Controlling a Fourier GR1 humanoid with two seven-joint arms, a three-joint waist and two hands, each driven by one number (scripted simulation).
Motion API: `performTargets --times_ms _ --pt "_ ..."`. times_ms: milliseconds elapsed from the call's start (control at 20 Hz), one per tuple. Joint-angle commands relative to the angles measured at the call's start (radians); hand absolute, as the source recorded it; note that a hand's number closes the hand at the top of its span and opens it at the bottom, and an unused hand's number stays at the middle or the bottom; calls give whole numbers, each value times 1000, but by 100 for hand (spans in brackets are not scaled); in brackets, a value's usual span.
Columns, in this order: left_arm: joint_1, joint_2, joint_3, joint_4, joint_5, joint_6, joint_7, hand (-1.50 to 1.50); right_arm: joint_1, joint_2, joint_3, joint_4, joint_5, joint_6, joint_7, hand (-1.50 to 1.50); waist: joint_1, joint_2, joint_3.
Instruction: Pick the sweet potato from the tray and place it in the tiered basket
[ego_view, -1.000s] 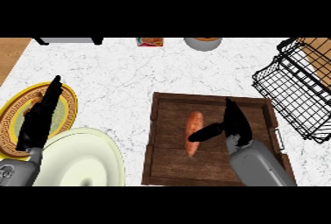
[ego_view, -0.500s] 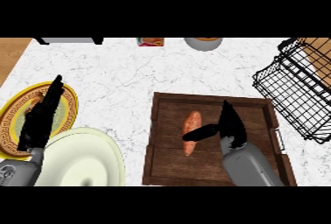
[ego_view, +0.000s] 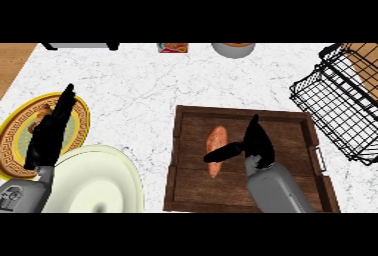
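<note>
I see the sweet potato (ego_view: 216, 144) lying lengthwise on the floor of the dark wooden tray (ego_view: 295, 125), left of the tray's middle, its narrow ends pointing up and down the view. My right robot hand (ego_view: 256, 141) is over the tray just right of it, wide: the fingers are straight and point away from me, and the thumb sticks out to the left across the lower half of the sweet potato. From this steep angle I cannot tell whether the thumb touches it or hangs above it; nothing is curled round it. The black wire basket (ego_view: 336, 107) stands on the white marbled desk (ego_view: 148, 85) at the right edge, near the tray's upper right corner but apart from it. My left robot hand (ego_view: 50, 131) shows at the left, fingers straight and together, holding nothing, resting above a yellow plate (ego_view: 13, 131) with a patterned gold rim. A pale plate (ego_view: 100, 187) lies just below that one, between the left forearm and the tray. Along the far edge of the desk I see a small box (ego_view: 172, 47) and a grey bowl (ego_view: 234, 49).
</note>
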Motion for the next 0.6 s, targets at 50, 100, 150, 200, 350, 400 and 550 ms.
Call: performTargets --times_ms 50,100,150,200,350,400,550 --pt "-18 7 12 -5 -1 -22 16 0 14 16 11 44 -70 14 169 150 8 9 6" --pt "-2 -12 2 23 -8 -18 -32 0 -45 16 -7 58 -133 63 188 150 15 12 5" --pt "-10 12 24 20 4 -36 -27 0 -24 16 52 63 -149 59 146 150 20 11 5" --pt "-61 13 19 29 -5 -34 30 0 -54 15 68 84 -119 99 135 150 14 12 6" --pt "-22 -33 -2 38 -21 -13 -19 0 -90 15 85 120 -45 109 149 150 15 12 5" --pt "-38 -22 4 16 -23 -12 19 0 -105 15 91 128 -47 98 158 150 18 10 5" --pt "26 -43 -4 11 -37 -5 -28 0 -88 15 24 59 -75 78 159 150 10 8 5"
